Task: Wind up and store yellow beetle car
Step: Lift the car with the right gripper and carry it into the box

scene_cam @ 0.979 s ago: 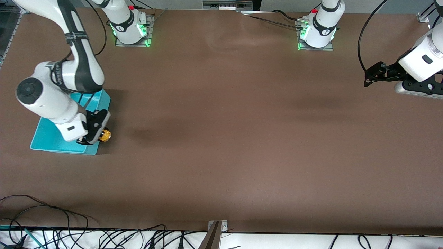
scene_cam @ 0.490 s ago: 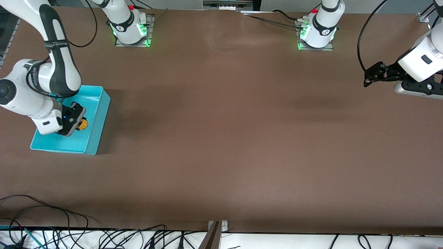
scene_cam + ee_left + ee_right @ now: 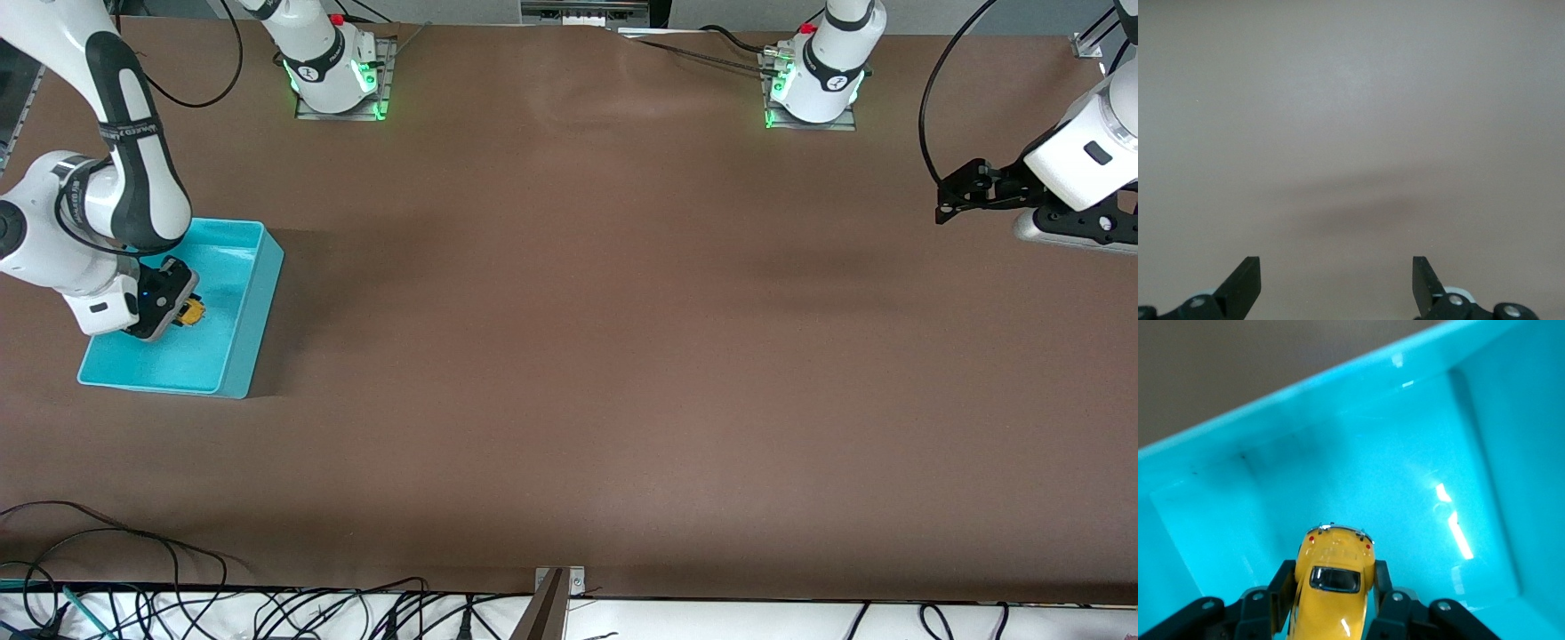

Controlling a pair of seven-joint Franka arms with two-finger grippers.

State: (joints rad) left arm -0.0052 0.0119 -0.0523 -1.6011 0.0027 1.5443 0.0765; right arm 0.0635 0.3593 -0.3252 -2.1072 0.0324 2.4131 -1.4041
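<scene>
Right now my right tool (image 3: 178,313) is pinching the car (image 3: 191,311) by its flanks, and I have it hanging inside the bin (image 3: 253,307), low over the floor. From the right wrist view the car (image 3: 1333,580) sits straight between the pads (image 3: 1386,597), its long axis running out along the tool's reach, rear end leading toward one corner of the bin (image 3: 1238,420). What the release turns on is the drop straight down: the bare floor lies directly under the car, and I cannot tell whether the wheels touch it yet. The walls stand well apart from the car on every side I can see, so I judge there is room for the pads to spread without striking anything. The floor is smooth and glossy, so a wound car may roll once freed; the walls should stop it. My left tool (image 3: 944,206) waits at the left arm's end of the table (image 3: 569,356), its fingers (image 3: 1245,280) spread over bare surface.
</scene>
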